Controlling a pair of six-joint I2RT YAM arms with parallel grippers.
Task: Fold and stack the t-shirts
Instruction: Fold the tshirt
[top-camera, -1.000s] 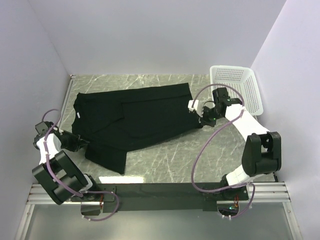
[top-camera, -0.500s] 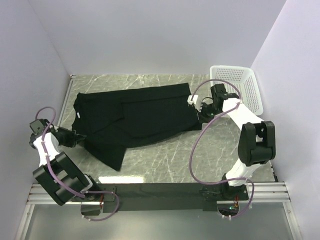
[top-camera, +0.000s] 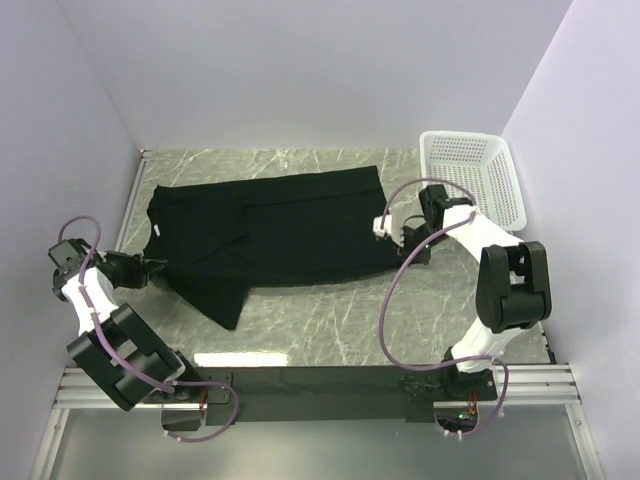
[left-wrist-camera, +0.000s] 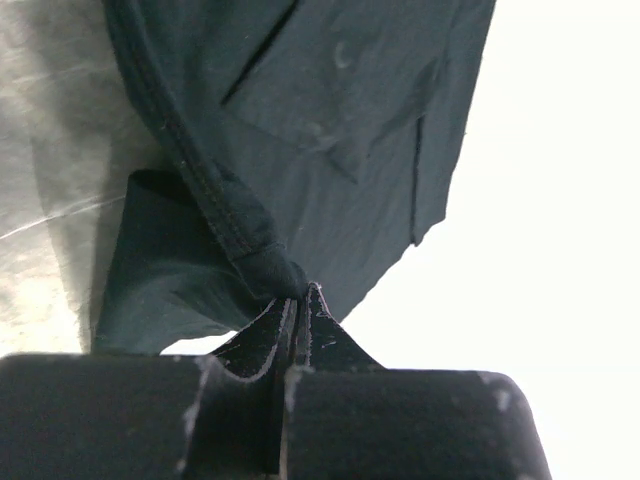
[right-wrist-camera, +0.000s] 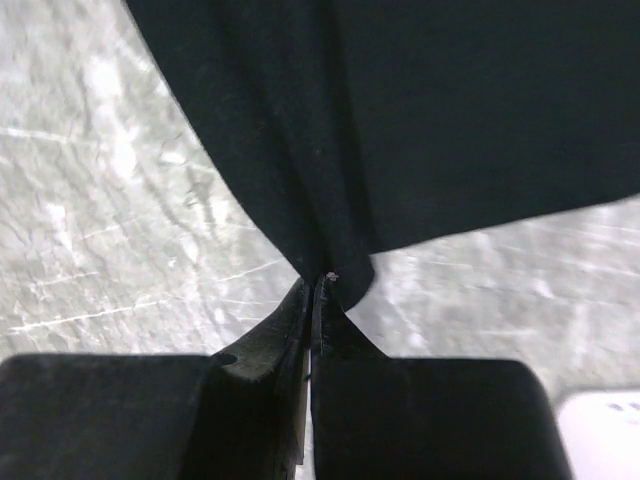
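A black t-shirt (top-camera: 270, 235) lies spread sideways across the marble table, collar end to the left and hem to the right. At the table's left edge my left gripper (top-camera: 158, 266) is shut on the shirt's hemmed edge; the left wrist view shows the bunched cloth (left-wrist-camera: 265, 262) pinched at the tips of that gripper (left-wrist-camera: 300, 292). My right gripper (top-camera: 402, 243) is shut on the shirt's lower right corner; in the right wrist view the corner (right-wrist-camera: 335, 255) gathers into the tips of the gripper (right-wrist-camera: 318, 285). One sleeve (top-camera: 220, 300) hangs toward the front.
A white perforated basket (top-camera: 478, 175) stands at the back right, just behind the right arm. Grey walls close in on the left, back and right. Bare marble (top-camera: 330, 320) lies in front of the shirt. Cables loop off both arms.
Both grippers keep their hold. The left one has drawn its edge further left, the right one has shifted a little down and forward, and the shirt now lies stretched flatter and straighter.
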